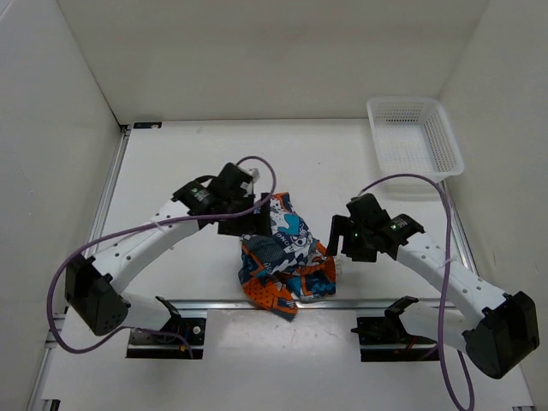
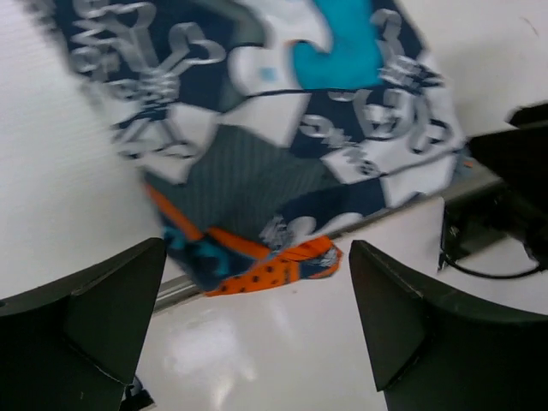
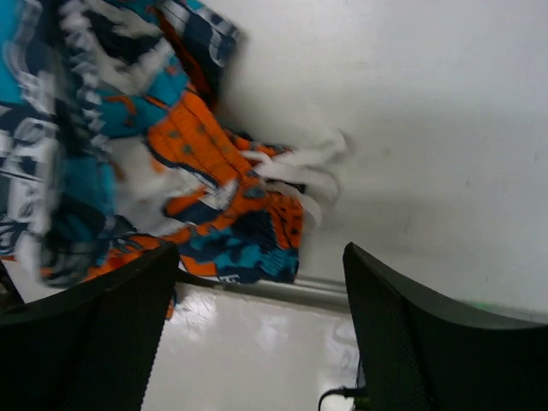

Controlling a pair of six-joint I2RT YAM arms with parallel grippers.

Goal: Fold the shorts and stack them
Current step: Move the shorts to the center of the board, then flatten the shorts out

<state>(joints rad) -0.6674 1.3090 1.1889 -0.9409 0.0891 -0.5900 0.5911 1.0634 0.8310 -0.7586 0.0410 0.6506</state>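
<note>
**Q:** Where are the shorts [image 1: 282,257] lying?
**A:** They are lying on the table as a crumpled, unfolded heap. The white mesh basket [image 1: 447,145] is standing well apart from the shorts, off to their far right. The metal rail [image 1: 214,304] is passing under their near end.

**Q:** How is the heap running relative to the arms?
**A:** Its long axis is running from near to far, so each arm is facing one long flank. The left gripper [image 1: 242,226] is hovering at the far-left corner of the shorts. The right gripper [image 1: 335,249] is hovering just beside the middle of their right edge. Neither is clearly nearer, and contact with the cloth cannot be told.

**Q:** What are the grippers holding?
**A:** Nothing. In the left wrist view the fingers [image 2: 103,317] are standing spread, with the cloth lying beyond their tips. In the right wrist view the fingers [image 3: 419,334] are likewise parted and empty.

**Q:** On what is the coming move depending?
**A:** Probably on each gripper reaching inward for the flank facing it, so that the heap is being spread flat before folding.
</note>
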